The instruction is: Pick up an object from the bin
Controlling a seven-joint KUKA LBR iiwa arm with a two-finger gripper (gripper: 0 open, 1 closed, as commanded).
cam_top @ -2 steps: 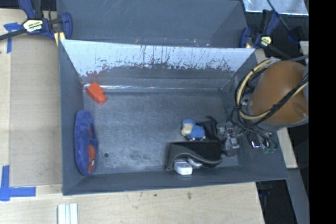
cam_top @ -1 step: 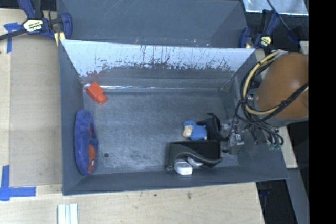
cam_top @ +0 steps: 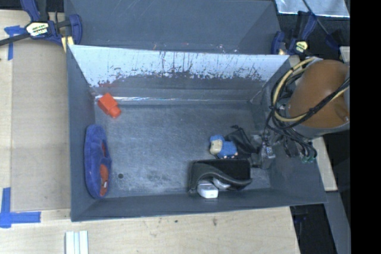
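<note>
My gripper [cam_top: 261, 149] is low in the bin's right part, close to the right wall. Just to its left lies a small blue and yellow-tan object [cam_top: 221, 146], near or touching the gripper's dark tip. In front of it, by the bin's front wall, lies a black curved object with a white end [cam_top: 215, 179].
An orange block [cam_top: 109, 105] sits at the back left of the bin floor. A long blue object with an orange patch [cam_top: 96, 160] lies along the left wall. The arm with its brown cover and cables comes over the right rim.
</note>
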